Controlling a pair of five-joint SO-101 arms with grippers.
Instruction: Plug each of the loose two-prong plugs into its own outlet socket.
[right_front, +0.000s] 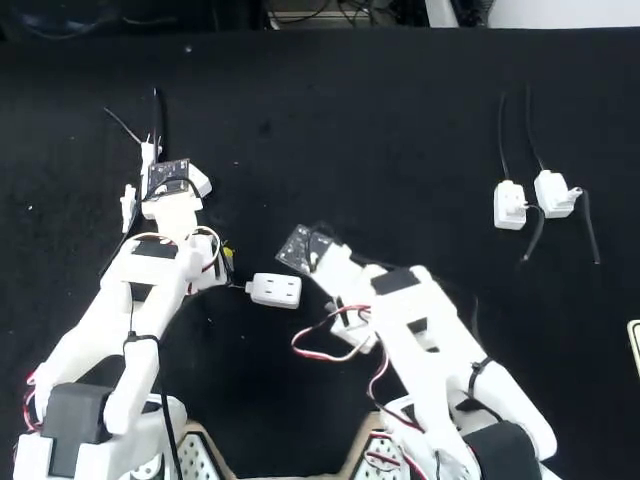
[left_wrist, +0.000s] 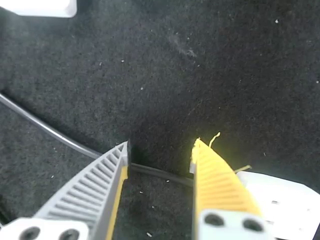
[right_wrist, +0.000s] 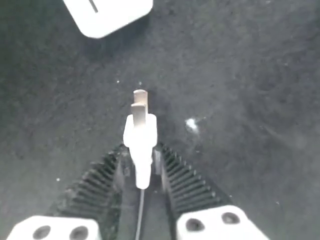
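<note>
Right wrist view: right gripper (right_wrist: 141, 151) clamps a white plug (right_wrist: 140, 134), prongs toward the outlet block (right_wrist: 107, 15) just ahead. Left gripper (left_wrist: 160, 150) straddles the cable (left_wrist: 50, 130), open, so a push could skid the block.

Open mat (right_wrist: 240, 75) between plug (right_wrist: 140, 135) and outlet block (right_wrist: 107, 15).

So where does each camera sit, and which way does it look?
High view: fixed above the table, looking down on left arm, right arm and outlet block.
Left wrist view: on the left wrist, looking past the open left pincer at a black cable.
Right wrist view: on the right wrist, looking past the right pincer, shut on a white plug.
Shared: high and right wrist views both show the outlet block.
</note>
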